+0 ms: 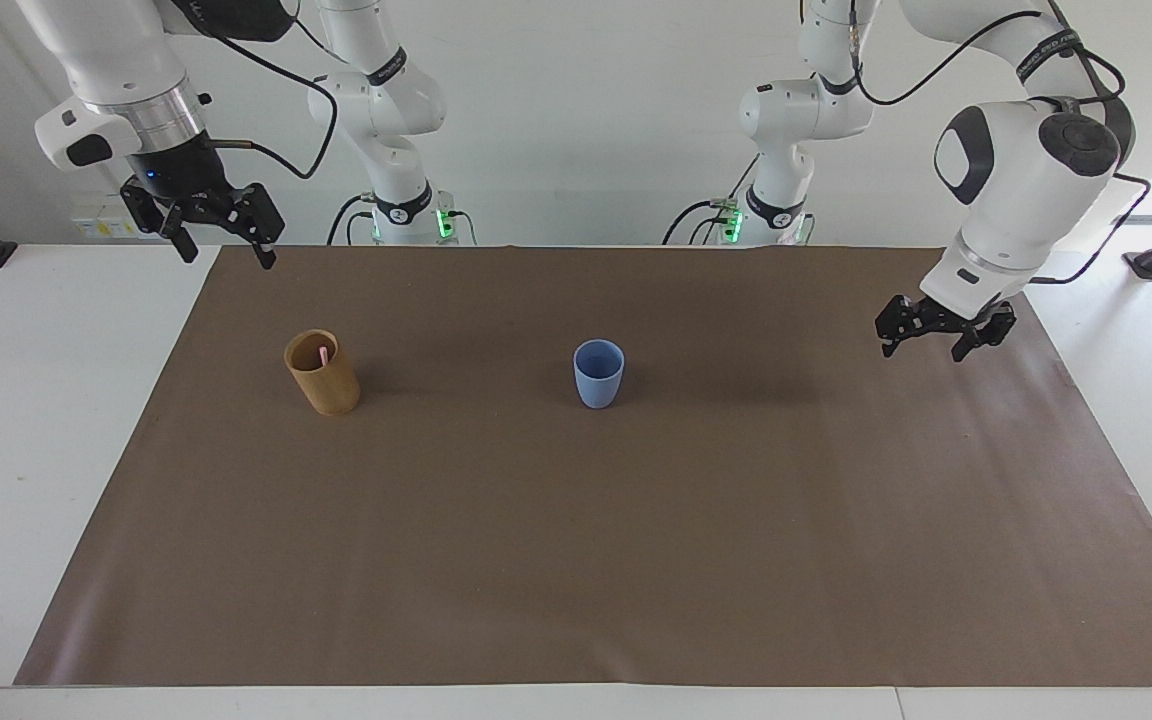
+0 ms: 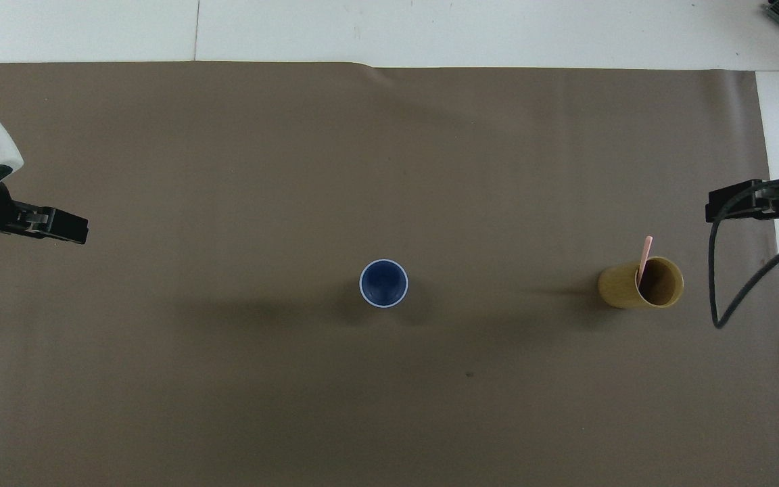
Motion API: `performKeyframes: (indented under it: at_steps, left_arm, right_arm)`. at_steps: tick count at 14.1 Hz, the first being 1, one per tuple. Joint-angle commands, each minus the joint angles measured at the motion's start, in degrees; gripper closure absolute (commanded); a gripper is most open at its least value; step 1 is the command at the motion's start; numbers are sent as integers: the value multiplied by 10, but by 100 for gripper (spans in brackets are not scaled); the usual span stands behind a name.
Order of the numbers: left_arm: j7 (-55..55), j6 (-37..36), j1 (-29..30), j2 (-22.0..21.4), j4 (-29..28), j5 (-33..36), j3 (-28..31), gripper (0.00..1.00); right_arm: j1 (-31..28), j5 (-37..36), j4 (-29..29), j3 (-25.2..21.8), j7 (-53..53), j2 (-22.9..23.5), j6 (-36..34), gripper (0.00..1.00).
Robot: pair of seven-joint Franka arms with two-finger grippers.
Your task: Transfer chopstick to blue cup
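A single pale-pink chopstick [image 1: 323, 354] stands leaning in the tan cup [image 1: 324, 385], its tip sticking out above the rim; it also shows in the overhead view [image 2: 645, 254]. The blue cup [image 1: 598, 374] stands upright and empty at the middle of the mat, also seen from overhead [image 2: 383, 283]. My left gripper [image 1: 923, 349] is open and empty, raised over the mat toward the left arm's end [image 2: 65, 226]. My right gripper [image 1: 224, 254] is open and empty, raised over the mat's edge at the right arm's end [image 2: 724, 203], apart from the tan cup [image 2: 623, 288].
A brown mat [image 1: 576, 560] covers most of the white table [image 1: 46, 420]. The right arm's black cable [image 2: 734, 297] hangs beside the tan cup.
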Motion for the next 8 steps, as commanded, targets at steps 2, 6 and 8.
performKeyframes:
  at_steps: [2,6,8]
  left_arm:
    - [6,-83,-3,3,71,1,-2,0]
    - [6,-85,-4,-15,57,-8,-2,0]
    - [6,-80,1,-13,60,-8,-1,0]
  right_arm:
    - [10,-40,15,10,-4,60,11,0]
    - [47,-76,6,11,13,100,32,18]
    - [59,-79,-15,11,15,104,36,30]
